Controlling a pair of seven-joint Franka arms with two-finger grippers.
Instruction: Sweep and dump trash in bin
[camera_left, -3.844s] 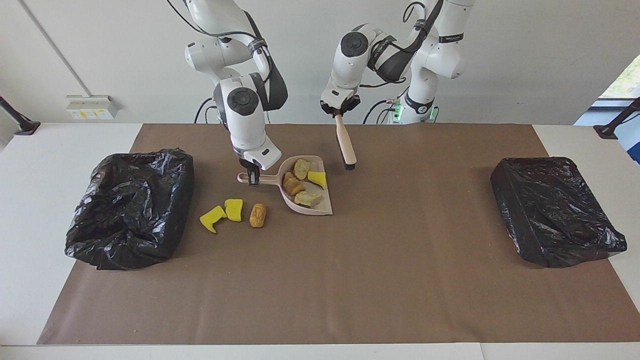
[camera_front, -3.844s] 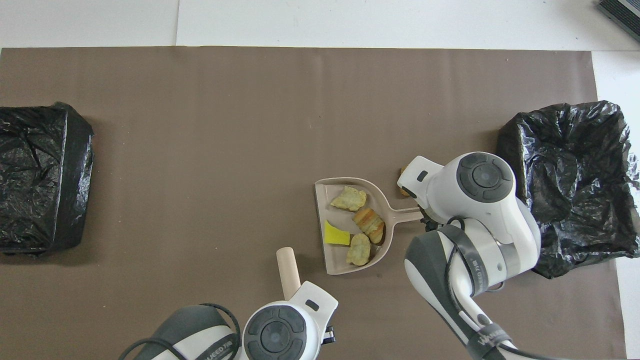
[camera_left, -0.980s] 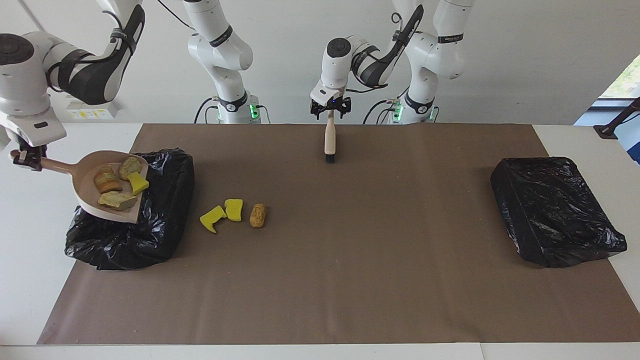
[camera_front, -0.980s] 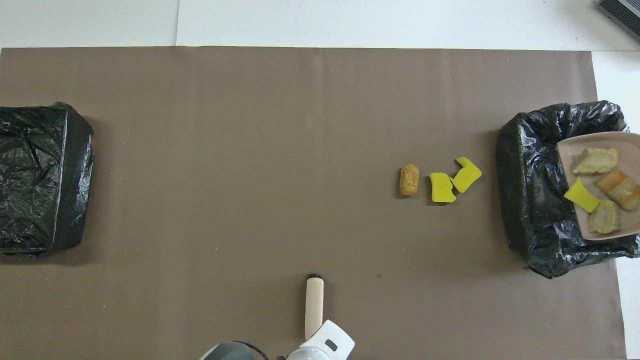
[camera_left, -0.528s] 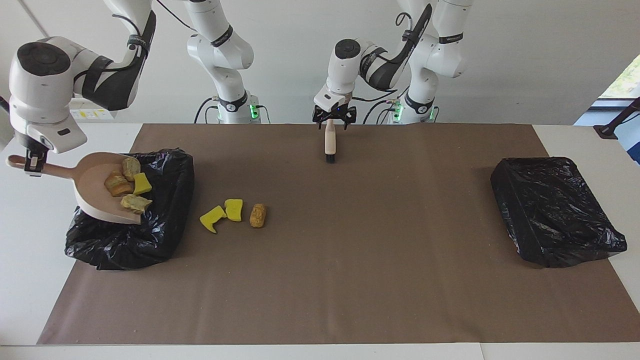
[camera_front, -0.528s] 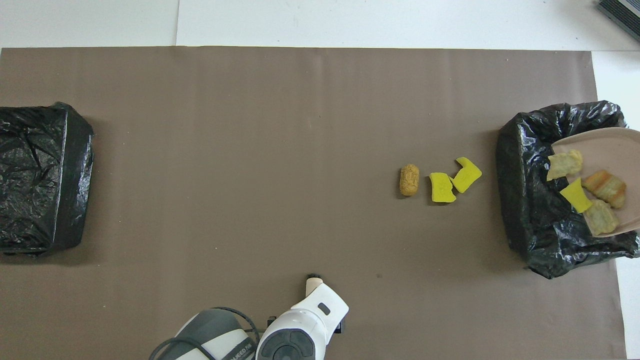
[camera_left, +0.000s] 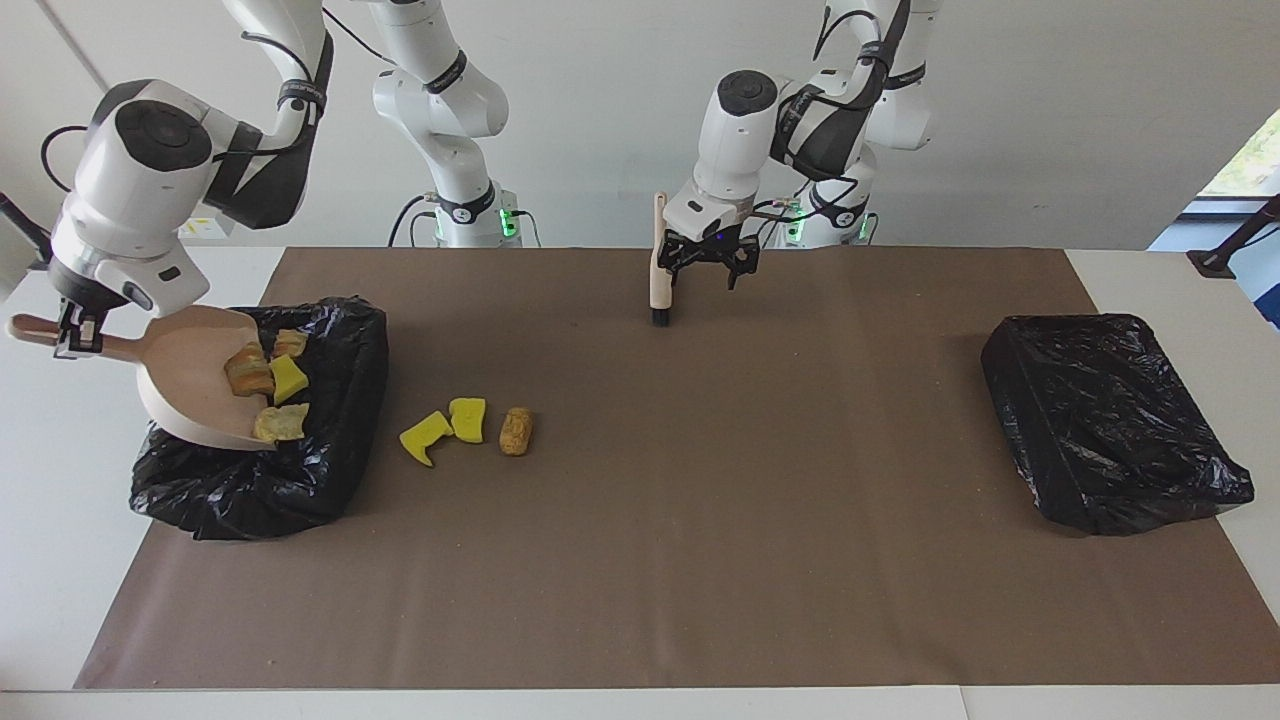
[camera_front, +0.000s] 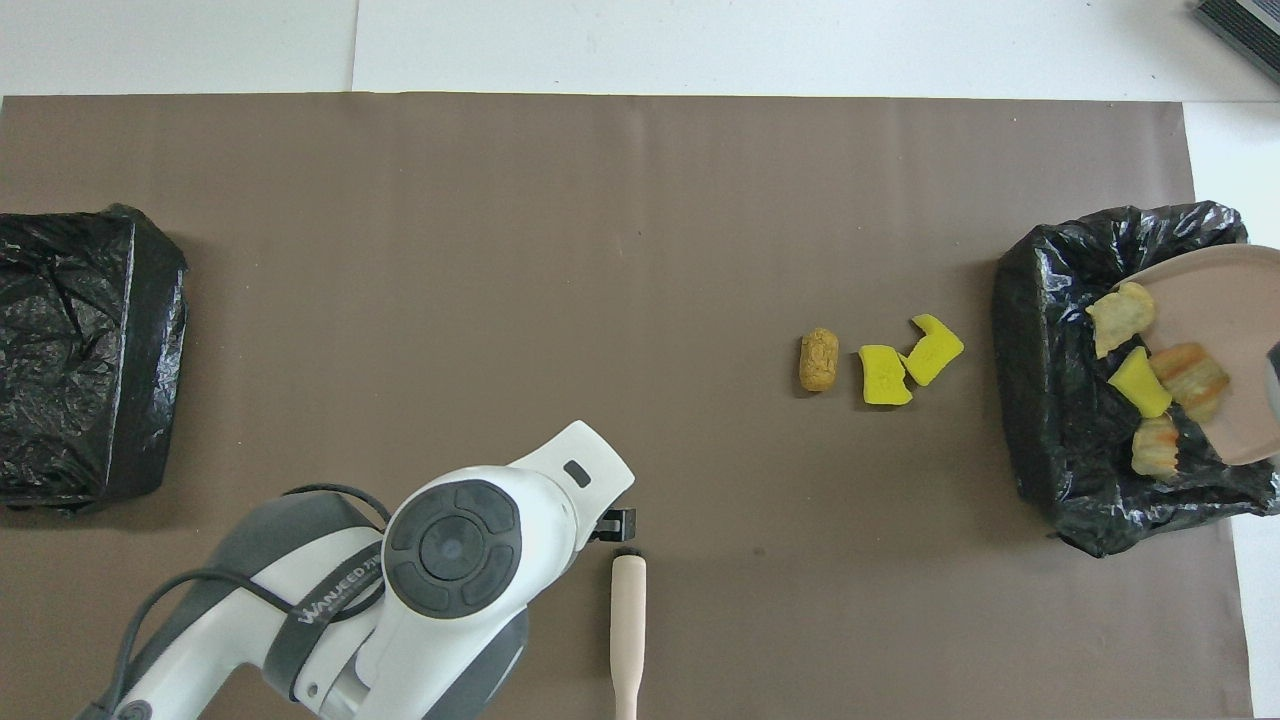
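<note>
My right gripper (camera_left: 68, 335) is shut on the handle of the pinkish dustpan (camera_left: 185, 370), which tilts steeply over the black-lined bin (camera_left: 330, 400) at the right arm's end. Several trash pieces (camera_front: 1137, 382) crowd the pan's lip over the bin's opening. Two yellow chunks (camera_left: 467, 418) and a tan lump (camera_left: 516, 430) lie on the mat beside the bin. My left gripper (camera_left: 705, 270) hangs open beside the beige-handled brush (camera_left: 659, 265). The brush is free of the gripper, bristles on the mat, handle pointing toward the robots.
A second bin wrapped in black plastic (camera_left: 1100, 420) sits at the left arm's end. A brown mat (camera_left: 700, 520) covers the table between the two bins.
The dustpan has tipped further and its pieces have slid to the lip over the bin. My left gripper has come off the brush handle and moved farther out over the mat, away from the arms' bases.
</note>
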